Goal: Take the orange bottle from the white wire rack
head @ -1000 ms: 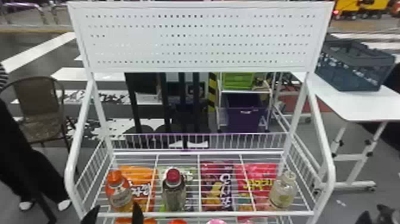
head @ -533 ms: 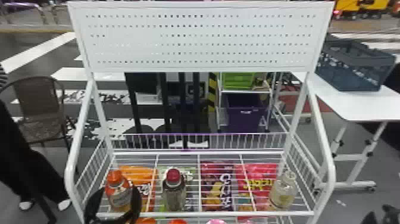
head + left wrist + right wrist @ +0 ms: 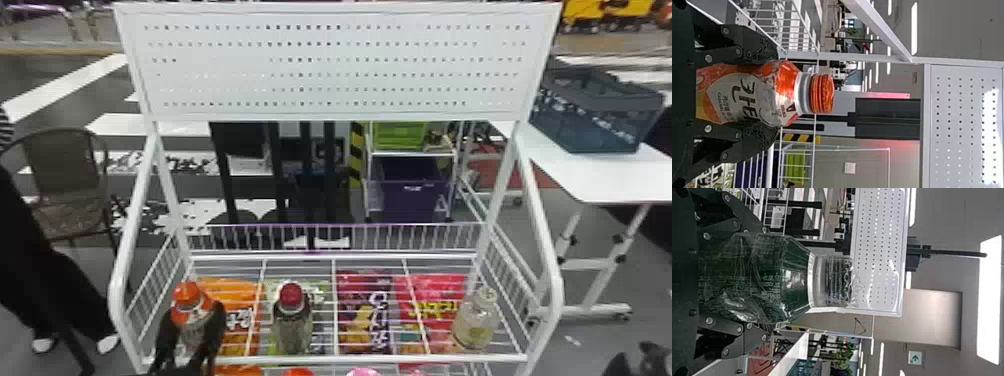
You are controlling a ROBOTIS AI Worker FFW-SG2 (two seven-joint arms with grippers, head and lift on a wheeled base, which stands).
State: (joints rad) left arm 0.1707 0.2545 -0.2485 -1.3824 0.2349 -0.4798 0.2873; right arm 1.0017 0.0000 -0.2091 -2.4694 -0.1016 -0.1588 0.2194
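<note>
Here, my left fingers (image 3: 192,316) closed on the orange bottle (image 3: 764,94), it standing upright at the left end of the white wire rack (image 3: 330,358), my right fingers (image 3: 636,356) gripping a clear bottle (image 3: 762,278), out past the rack's right side.

Right hand (image 3: 633,351) — cropped, orange bottle (image 3: 192,312) — part-hidden
</note>
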